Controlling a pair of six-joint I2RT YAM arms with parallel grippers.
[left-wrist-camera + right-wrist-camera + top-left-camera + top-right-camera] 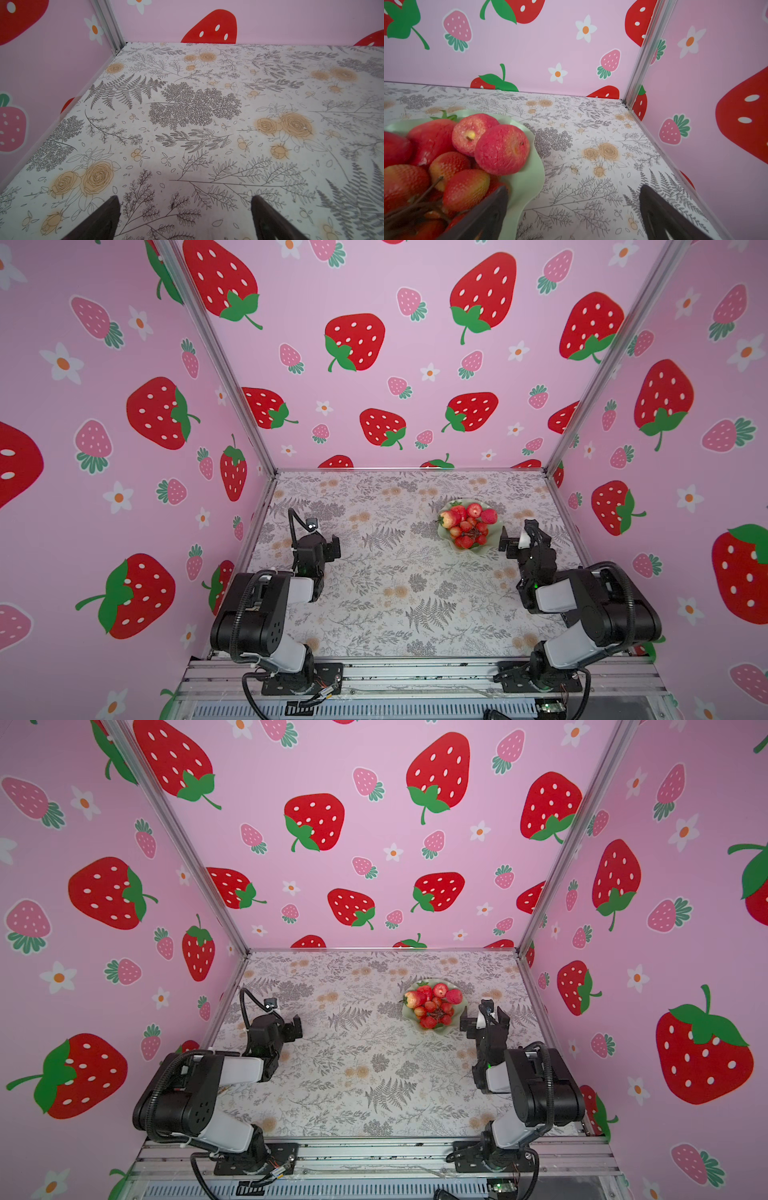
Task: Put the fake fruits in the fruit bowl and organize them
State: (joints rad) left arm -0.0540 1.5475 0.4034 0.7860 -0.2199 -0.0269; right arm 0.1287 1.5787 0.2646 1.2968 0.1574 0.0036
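The pale green fruit bowl (457, 502) (424, 982) stands on the right half of the table with the fake fruits piled inside. Two round red ones (474, 511) (439, 990) lie at its far side, a strawberry (446, 519) at its left, and the berry bunch (469, 533) (435, 1013) fills the near part. My right gripper (505, 541) (467, 1021) (574, 188) is open and empty beside the bowl's right rim (529, 176), with one finger just at the rim. My left gripper (334, 549) (296, 1029) (185, 197) is open over bare table at the left.
The floral table cover (395, 572) is boxed in by pink strawberry-print walls on three sides, with metal corner posts (266, 456) at the back. Both arm bases sit on the aluminium rail (415, 672) along the front edge.
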